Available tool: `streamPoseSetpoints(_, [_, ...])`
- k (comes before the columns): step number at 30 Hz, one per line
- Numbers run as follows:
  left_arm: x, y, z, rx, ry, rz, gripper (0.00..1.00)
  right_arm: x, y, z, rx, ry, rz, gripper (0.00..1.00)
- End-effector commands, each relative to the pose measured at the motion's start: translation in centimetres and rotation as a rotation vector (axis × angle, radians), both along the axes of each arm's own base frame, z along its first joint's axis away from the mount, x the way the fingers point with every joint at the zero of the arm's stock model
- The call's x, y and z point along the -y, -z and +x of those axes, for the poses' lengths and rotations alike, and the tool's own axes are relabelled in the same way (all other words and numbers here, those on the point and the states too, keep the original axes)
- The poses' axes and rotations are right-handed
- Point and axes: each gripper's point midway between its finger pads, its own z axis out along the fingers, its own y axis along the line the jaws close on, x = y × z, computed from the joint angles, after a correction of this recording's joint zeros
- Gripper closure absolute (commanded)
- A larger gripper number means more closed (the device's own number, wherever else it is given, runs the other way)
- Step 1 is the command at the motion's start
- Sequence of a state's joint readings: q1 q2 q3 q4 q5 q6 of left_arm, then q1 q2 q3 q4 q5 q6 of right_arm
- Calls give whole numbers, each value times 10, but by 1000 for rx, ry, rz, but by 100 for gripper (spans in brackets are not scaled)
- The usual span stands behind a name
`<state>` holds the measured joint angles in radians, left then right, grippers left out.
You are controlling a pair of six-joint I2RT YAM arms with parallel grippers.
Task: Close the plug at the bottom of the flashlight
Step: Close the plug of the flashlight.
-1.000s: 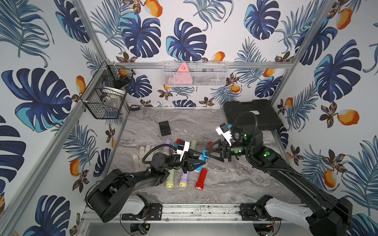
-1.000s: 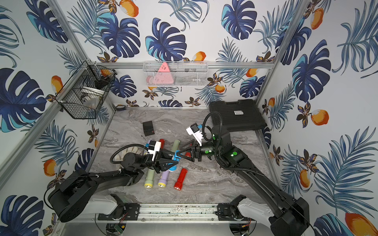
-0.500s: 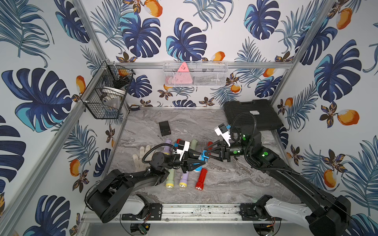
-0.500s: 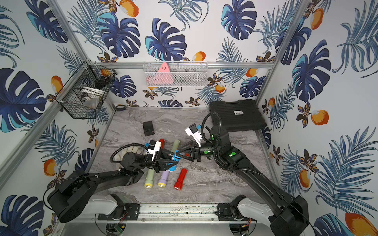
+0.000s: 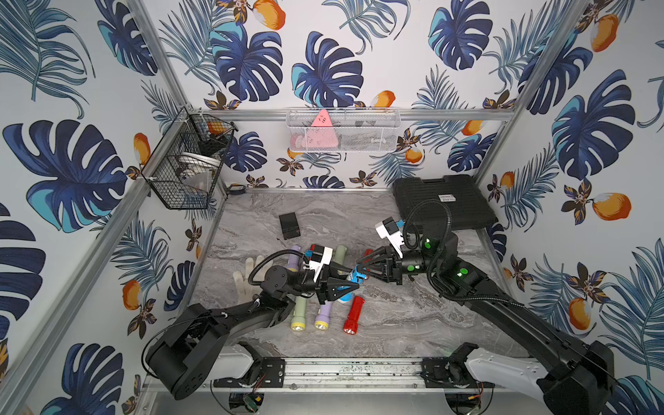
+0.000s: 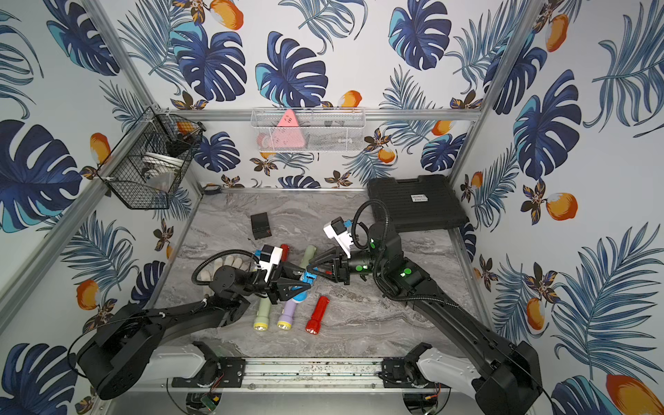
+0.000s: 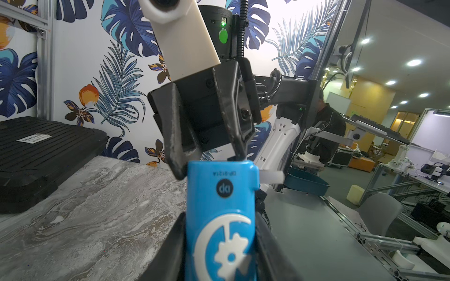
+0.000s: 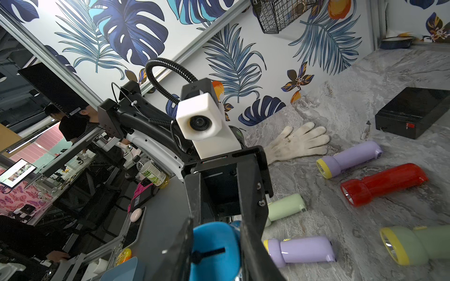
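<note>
1. Task object: 1 blue plastic flashlight [image 5: 355,277] is held clear of the grey marbled desk [image 5: 395,323], above its middle. Its long axis runs from the left arm towards the right arm, with the bottom end facing the right arm.
2. Left gripper [image 5: 344,284]: clamped on the flashlight's barrel.
3. Right gripper [image 5: 361,273]: jaws partly apart, astride the bottom end. Whether they press on it cannot be told.
4. Key relation: a white tab [image 7: 271,176], judged to be the open plug, projects sideways from the bottom end, just outside 1 right fingertip. The right arm is therefore the nearer, and the closing push would run across the long axis.
5. Counts on the desk:
   - 7 further flashlights: 2 lilac flashlights [image 5: 323,315], 2 pale green flashlights [image 5: 299,316] and 3 red flashlights [image 5: 354,310], 2 of the red partly hidden.
   - 1 white fabric glove [image 5: 248,273] by the left edge.
   - 1 small black box [image 5: 289,225].
   - 1 black ribbed case [image 5: 445,204] at the far right corner.
</note>
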<state>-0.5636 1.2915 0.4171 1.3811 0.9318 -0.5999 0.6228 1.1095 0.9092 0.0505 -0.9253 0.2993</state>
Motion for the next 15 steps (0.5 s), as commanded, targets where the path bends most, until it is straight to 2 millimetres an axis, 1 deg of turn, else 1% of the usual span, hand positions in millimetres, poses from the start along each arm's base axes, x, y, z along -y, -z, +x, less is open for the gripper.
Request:
streamPoseSetpoints(1, [-15, -44, 0, 147, -88, -146, 100, 3, 27, 0, -85, 21, -88, 62])
streamPoseSetpoints(3, [-16, -46, 0, 147, -94, -154, 100, 3, 26, -1, -81, 23, -85, 58])
streamPoseSetpoints(6, [-16, -47, -1, 146, -94, -156, 100, 4, 23, -1, -69, 29, -73, 55])
streamPoseSetpoints(11, [-17, -51, -3, 154, -86, -160, 100, 3, 18, -3, -72, 16, -58, 58])
streamPoseSetpoints(15, [-17, -55, -2, 166, -94, -168, 100, 2, 21, -4, -87, 10, -58, 62])
